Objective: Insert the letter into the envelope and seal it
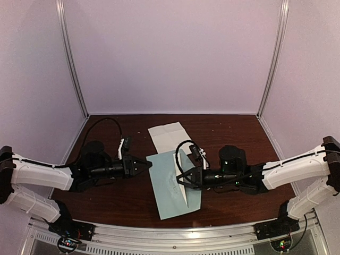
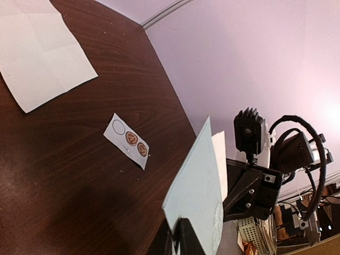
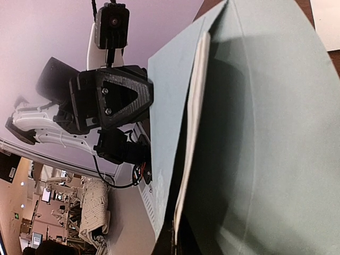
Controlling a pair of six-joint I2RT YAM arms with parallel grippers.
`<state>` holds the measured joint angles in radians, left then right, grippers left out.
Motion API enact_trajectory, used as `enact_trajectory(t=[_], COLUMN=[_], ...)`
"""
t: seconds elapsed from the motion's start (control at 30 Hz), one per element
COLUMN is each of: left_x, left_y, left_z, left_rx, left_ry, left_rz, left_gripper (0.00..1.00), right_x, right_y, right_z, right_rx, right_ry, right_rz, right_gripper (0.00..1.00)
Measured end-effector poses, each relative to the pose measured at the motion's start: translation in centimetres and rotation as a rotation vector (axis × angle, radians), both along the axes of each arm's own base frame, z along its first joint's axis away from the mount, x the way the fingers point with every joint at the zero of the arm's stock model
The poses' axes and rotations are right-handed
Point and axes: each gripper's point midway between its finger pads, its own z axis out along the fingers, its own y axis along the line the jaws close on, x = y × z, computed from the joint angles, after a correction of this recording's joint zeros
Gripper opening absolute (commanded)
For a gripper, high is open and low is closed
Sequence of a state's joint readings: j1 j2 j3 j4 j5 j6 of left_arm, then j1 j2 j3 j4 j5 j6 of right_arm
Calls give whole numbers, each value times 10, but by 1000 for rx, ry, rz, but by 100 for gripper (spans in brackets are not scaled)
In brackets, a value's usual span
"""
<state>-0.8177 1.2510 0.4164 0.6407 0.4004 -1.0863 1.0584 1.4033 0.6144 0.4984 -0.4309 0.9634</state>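
While the envelope is held up above the middle of the tabletop, it is caught between the two end effectors, one at each long side; its pale teal face is turned up in the overhead view, with faint print near the centre; a white edge shows between its teal layers in the right wrist view. The right end effector is clamped tight on the envelope's right side, the paper running straight down into its fingers; the left end effector meets the far left corner, its fingers drawn close about the paper's edge, though whether they actually pinch it cannot be told. Just beyond the envelope's far end a white creased sheet lies flat on the dark wood; in the left wrist view a small white sticker strip, bearing two brown round stickers and one bare ring, lies near that sheet and apart from it.
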Motion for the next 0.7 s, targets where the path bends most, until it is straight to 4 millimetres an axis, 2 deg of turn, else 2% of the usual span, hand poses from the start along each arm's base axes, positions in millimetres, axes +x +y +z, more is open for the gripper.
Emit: enact_trajectory(t=[0.03, 0.23, 0.5, 0.7], left_x=[0, -1, -5, -7], left_y=[0, 1, 4, 3], left_z=[1, 2, 0, 5], left_rx=[-4, -14, -16, -33], left_ry=[1, -1, -1, -13], left_rz=[0, -1, -6, -22], left_gripper=[0, 0, 0, 0], right_x=[0, 2, 2, 1], right_y=[0, -2, -14, -12], right_z=[0, -4, -22, -18], right_rx=[0, -10, -29, -1], right_ry=[1, 17, 82, 88], right_rz=[0, -14, -47, -31], right_gripper=[0, 0, 0, 0])
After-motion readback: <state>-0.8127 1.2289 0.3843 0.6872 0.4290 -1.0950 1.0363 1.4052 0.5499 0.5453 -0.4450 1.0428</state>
